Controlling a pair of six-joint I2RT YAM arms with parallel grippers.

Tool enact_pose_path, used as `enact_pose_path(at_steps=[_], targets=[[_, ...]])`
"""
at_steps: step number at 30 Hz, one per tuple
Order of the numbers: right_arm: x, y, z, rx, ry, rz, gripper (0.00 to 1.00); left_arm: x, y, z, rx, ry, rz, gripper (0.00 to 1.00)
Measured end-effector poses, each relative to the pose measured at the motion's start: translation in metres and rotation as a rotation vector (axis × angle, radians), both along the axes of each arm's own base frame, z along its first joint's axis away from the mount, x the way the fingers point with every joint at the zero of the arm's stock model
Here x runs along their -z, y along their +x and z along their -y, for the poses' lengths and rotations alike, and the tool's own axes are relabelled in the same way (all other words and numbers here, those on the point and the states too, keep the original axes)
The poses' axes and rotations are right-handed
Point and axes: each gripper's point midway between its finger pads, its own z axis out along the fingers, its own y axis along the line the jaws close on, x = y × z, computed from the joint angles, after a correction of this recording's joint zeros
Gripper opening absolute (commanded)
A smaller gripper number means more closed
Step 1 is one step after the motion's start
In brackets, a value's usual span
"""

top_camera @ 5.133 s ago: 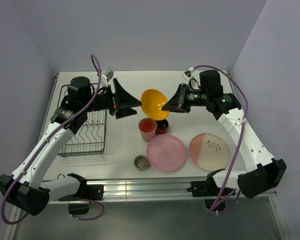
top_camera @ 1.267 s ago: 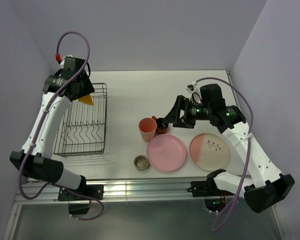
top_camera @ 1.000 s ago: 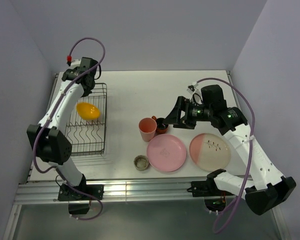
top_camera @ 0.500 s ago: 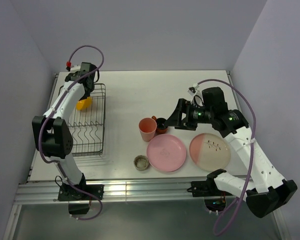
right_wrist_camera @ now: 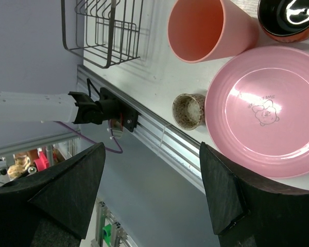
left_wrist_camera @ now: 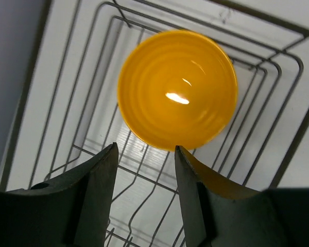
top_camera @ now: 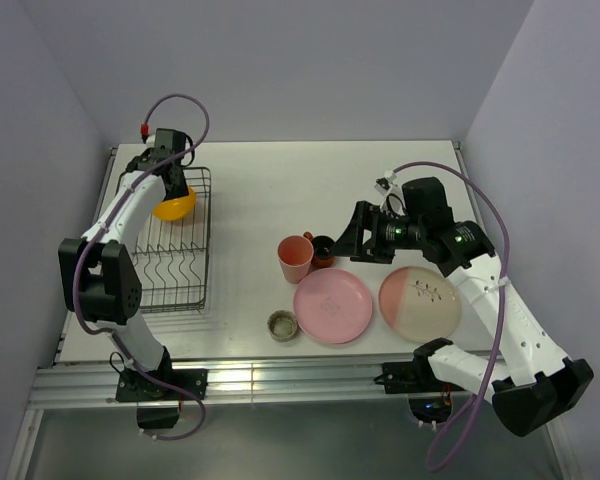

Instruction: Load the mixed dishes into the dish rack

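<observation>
My left jaws stand spread with nothing between them. The orange-yellow bowl point(left_wrist_camera: 177, 90) lies just beyond their tips, inside the far end of the dish rack point(top_camera: 208, 262). My right jaws are spread wide and empty, above the table point(top_camera: 270, 190). Below them stand the pink tumbler point(right_wrist_camera: 206, 31), small dark red-brown cup point(right_wrist_camera: 286, 18), pink plate point(right_wrist_camera: 268, 118) and small speckled beige cup point(right_wrist_camera: 189, 110). The pink-and-cream plate point(top_camera: 420, 303) lies beside the pink plate. All five are outside the rack.
</observation>
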Motion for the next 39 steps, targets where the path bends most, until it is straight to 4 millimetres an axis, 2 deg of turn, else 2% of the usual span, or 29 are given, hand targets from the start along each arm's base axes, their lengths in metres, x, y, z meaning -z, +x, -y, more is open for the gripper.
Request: enact_pose_path(at_steps=[4, 8, 12, 16, 20, 31, 37, 39], targets=[[0.001, 0.001, 0.0, 0.001, -0.003, -0.002, 0.8, 0.02, -0.007, 0.014, 0.094, -0.025, -0.041, 0.54], [0.001, 0.001, 0.0, 0.001, -0.004, -0.002, 0.8, 0.031, -0.009, 0.022, 0.15, -0.041, -0.071, 0.53], [0.001, 0.002, 0.001, 0.002, -0.004, -0.003, 0.8, 0.035, -0.002, 0.028, 0.191, -0.033, -0.074, 0.54], [0.003, 0.003, 0.0, 0.003, -0.006, -0.009, 0.8, 0.052, 0.009, 0.041, 0.246, -0.014, -0.118, 0.53], [0.004, 0.004, 0.001, 0.007, -0.007, -0.012, 0.8, 0.068, 0.012, 0.048, 0.286, -0.009, -0.166, 0.54], [0.01, 0.004, 0.003, 0.019, -0.012, -0.032, 0.8, 0.077, 0.012, 0.048, 0.345, 0.015, -0.195, 0.55], [0.011, 0.005, 0.003, 0.021, -0.01, -0.036, 0.8, 0.1, 0.013, 0.043, 0.352, 0.023, -0.252, 0.52], [0.011, 0.005, 0.003, 0.021, -0.01, -0.036, 0.8, 0.107, 0.013, 0.04, 0.346, 0.012, -0.265, 0.47]])
